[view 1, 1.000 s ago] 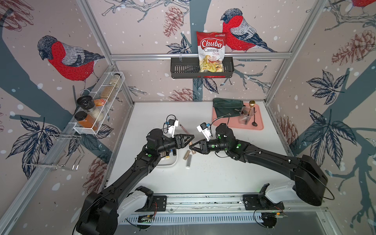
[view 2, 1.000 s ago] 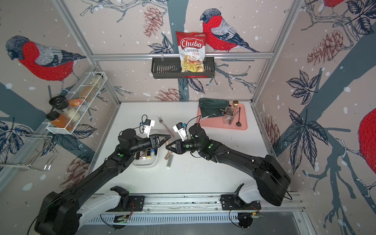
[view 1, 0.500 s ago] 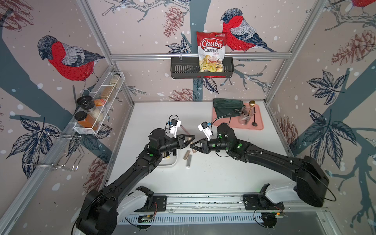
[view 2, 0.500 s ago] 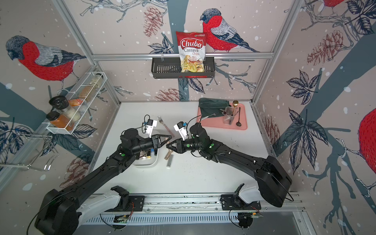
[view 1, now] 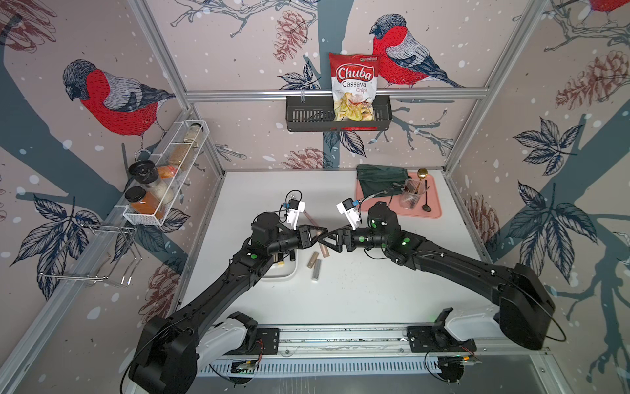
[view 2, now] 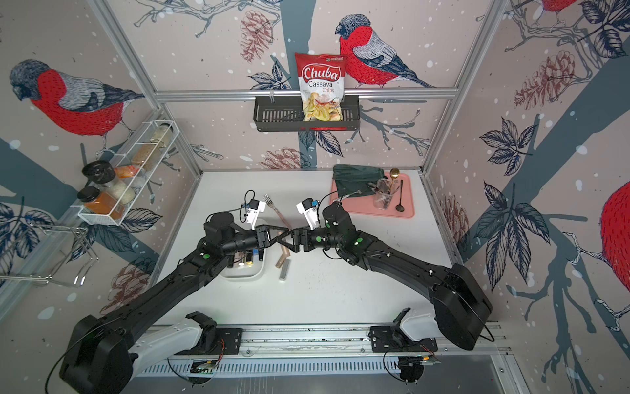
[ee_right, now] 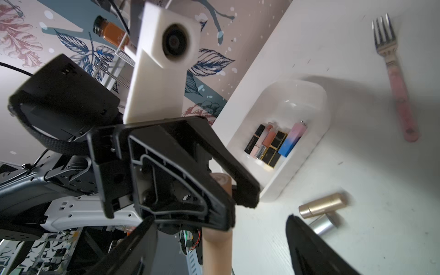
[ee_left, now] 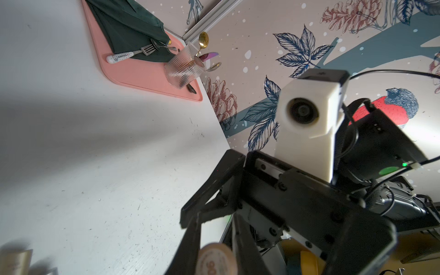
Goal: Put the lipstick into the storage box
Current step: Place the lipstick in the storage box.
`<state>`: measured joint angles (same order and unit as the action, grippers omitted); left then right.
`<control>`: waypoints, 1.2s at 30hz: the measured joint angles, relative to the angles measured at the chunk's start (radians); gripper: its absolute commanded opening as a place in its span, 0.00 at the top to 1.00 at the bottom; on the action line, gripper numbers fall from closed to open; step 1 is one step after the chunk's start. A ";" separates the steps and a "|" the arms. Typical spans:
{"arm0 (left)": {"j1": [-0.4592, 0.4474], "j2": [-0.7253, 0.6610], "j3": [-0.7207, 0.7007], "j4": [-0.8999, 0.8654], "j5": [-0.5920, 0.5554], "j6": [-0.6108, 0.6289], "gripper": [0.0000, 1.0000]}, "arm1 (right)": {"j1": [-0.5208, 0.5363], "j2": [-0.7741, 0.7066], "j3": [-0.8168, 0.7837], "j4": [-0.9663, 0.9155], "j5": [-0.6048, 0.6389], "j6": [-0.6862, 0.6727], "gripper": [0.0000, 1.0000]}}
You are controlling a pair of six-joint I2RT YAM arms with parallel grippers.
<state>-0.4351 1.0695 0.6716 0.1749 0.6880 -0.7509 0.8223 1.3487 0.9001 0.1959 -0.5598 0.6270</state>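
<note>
Top views both show the left end effector [view 1: 318, 238] clenched on the lipstick [view 1: 325, 251], right end effector [view 1: 325, 241] released around it. This is likely a handover, since the storage box [view 1: 284, 273], just beside, lies half hidden under the left arm. Right wrist view confirms the pinch. Left wrist view: only a blurred cap end.

The worktop [view 1: 358, 290] is white, as is the storage box [ee_right: 300, 95], whose lipsticks [ee_right: 267, 139] are black, peach and pink-to-blue. The tray [view 1: 436, 196] at the far right corner is pink, its cloth [view 1: 378, 177] dark green.
</note>
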 measured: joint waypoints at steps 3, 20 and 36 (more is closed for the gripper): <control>0.046 0.009 0.083 -0.170 -0.080 0.081 0.94 | -0.039 -0.052 -0.027 -0.003 0.012 0.000 0.04; 0.224 0.449 0.410 -0.719 -0.685 0.543 0.94 | -0.076 -0.136 -0.143 -0.074 0.055 -0.026 0.03; 0.225 0.594 0.416 -0.716 -0.845 0.593 0.75 | -0.077 -0.133 -0.187 -0.081 0.063 -0.029 0.02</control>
<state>-0.2096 1.6630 1.0874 -0.5411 -0.1566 -0.1577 0.7456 1.2156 0.7132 0.1150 -0.4973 0.5980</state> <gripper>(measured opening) 0.235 0.979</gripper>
